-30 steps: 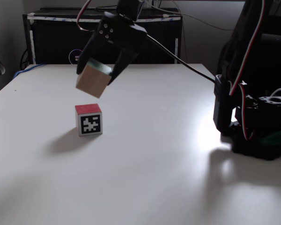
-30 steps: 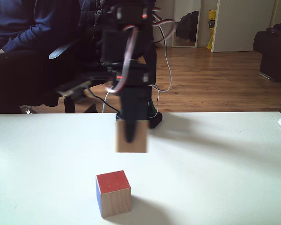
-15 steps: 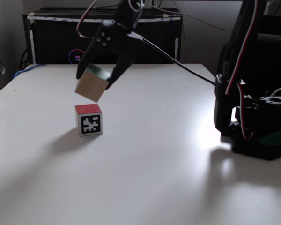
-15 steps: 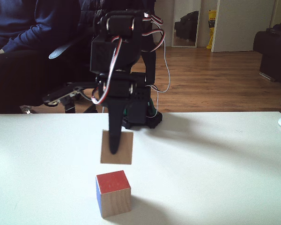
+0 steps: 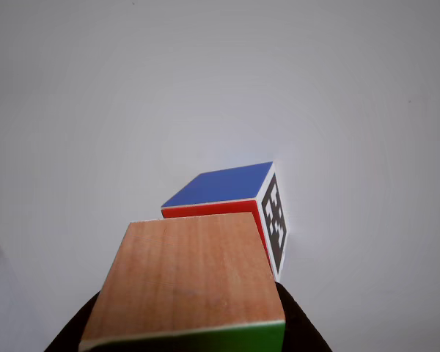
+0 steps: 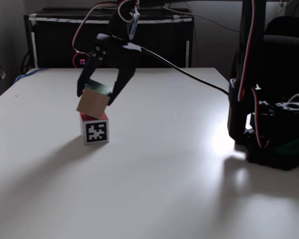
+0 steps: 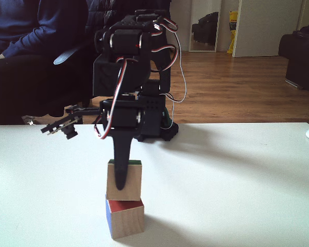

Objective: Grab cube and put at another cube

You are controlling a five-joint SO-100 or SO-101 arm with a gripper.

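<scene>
The hand [image 6: 95,94] holds the cube [image 6: 92,103] tilted atop another cube [image 6: 95,130]

The cube [image 5: 187,279] is light-brown grained wood with a white-edged green face at 6 o'clock. Another cube [image 5: 238,202] shows blue, red and a black-and-white marker at 3 o'clock.

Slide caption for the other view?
Gripper holds wooden cube just above the red-and-blue marker cube.
</scene>
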